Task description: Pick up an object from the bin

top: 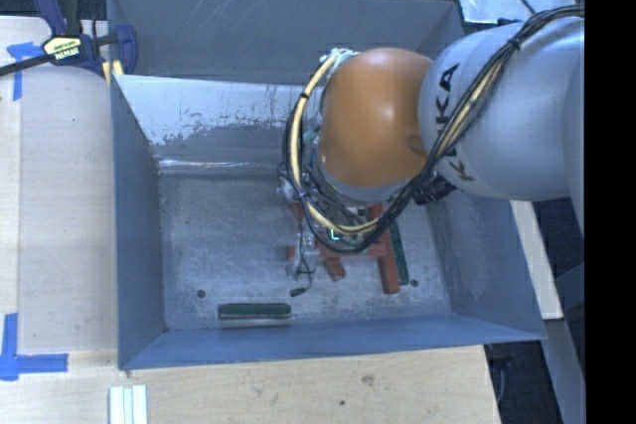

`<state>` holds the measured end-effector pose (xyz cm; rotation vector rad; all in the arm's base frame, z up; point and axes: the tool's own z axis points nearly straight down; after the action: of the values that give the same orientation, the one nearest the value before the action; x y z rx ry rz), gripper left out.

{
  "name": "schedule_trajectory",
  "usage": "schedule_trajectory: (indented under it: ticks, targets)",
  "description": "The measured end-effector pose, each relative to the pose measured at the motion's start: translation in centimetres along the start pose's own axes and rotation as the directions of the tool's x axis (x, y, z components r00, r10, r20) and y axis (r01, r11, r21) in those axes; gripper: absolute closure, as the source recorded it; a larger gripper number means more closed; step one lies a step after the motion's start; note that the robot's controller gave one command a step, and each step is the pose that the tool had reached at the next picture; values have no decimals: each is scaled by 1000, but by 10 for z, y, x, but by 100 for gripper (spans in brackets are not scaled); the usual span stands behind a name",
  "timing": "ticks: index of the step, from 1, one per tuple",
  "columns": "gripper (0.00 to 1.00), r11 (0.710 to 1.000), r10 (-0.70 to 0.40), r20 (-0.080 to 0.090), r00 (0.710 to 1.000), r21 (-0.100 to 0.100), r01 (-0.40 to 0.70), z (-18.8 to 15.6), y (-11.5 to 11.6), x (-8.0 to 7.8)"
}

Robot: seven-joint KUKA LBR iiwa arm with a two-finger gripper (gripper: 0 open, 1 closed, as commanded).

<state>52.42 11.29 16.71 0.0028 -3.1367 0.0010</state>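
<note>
The red pieces [383, 265] are lying on the bin floor, right of its middle and toward the near wall, partly hidden under the robot's wrist. They are sitting in a small cluster: one long piece is pointing toward the near wall, and a shorter one [333, 269] is lying to its left. A green stick [398, 258] is lying just beside the long piece, on its right, running the same way.

The gripper [301, 273] is reaching down to the floor just left of this cluster, close to the shorter red piece; whether it is touching that piece cannot be told. Whether the gripper is spread, pressed together or pinching anything cannot be told either, since the wrist above is covering much of it.

The arm [507, 114] is coming in from the right over the bin's rim and bending downward, with its orange cover [368, 119] facing up over the middle of the bin. Cables [298, 139] are looping round the cover's left side and down to the wrist.

A green bar [254, 312] is lying flat by the near wall, left of the gripper and apart from the cluster. The bin [139, 213] is sloping down to a scuffed floor.
</note>
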Motion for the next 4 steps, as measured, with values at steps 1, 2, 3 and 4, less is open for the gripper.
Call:
schedule_trajectory:
  ticks: [1,2,3,4]
  targets:
    - [0,1000,-2,12,1000,-3,2,-1,-2,-1]
    - [0,999,-36,12,999,-1,36,66,-41,22]
    - [0,996,90,3,996,-2,-90,92,-71,20]
    - [0,998,61,5,998,-1,-61,74,-91,-13]
